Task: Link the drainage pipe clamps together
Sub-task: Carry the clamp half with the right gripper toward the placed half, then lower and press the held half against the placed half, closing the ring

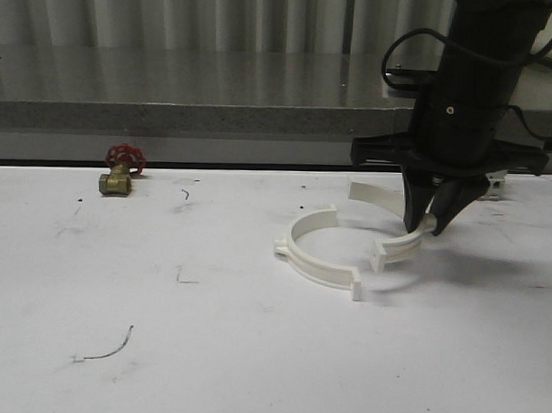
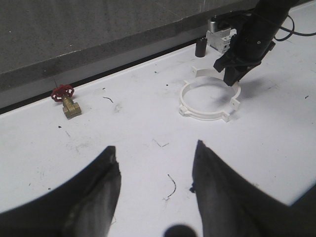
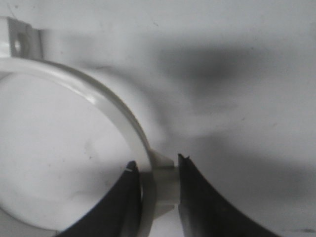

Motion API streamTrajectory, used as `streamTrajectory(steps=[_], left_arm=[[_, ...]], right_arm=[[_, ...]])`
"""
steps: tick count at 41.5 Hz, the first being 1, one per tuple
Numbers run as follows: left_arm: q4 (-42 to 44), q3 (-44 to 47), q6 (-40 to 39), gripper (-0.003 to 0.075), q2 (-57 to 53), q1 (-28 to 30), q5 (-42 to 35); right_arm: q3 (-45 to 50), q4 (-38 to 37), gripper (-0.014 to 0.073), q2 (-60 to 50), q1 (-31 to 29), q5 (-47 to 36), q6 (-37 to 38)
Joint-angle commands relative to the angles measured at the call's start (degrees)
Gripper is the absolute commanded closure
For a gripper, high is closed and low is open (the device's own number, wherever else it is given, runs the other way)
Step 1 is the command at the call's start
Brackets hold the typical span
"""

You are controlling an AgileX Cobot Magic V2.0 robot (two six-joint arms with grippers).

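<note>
— So, what sits at the left of the counter [image 1: 162, 347]?
— A brass valve [image 1: 115, 182] with a red handwheel, well apart from everything else. The left gripper [image 2: 155, 190] hovers over bare counter, fingers apart.
— And the clamps?
— Right of centre. The near half-ring [image 1: 319, 262] lies flat, its open side facing the far half-ring [image 1: 388, 251]; the ends don't meet.
— The right gripper [image 1: 429, 225]?
— Its fingers are clamped on the far half-ring's band.
</note>
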Motion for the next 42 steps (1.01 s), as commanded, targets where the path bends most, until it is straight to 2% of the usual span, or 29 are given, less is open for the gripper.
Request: streamTrajectory(steps=[1,19,42], left_arm=[[-0.4,-1.4,0.0,0.0386,0.6,0.0,-4.4],[-0.4,-1.4,0.0,0.0386,0.6,0.0,-4.4],[-0.4,-1.4,0.0,0.0386,0.6,0.0,-4.4]], right_arm=[[-1.7,-0.1,0.047,-1.8,0.1,-2.0,0.8],[-1.9,-0.2,0.047,-0.1,1.1,-4.8,1.8],[-1.9,-1.3,0.047,0.9,1.1,-4.7,1.8]])
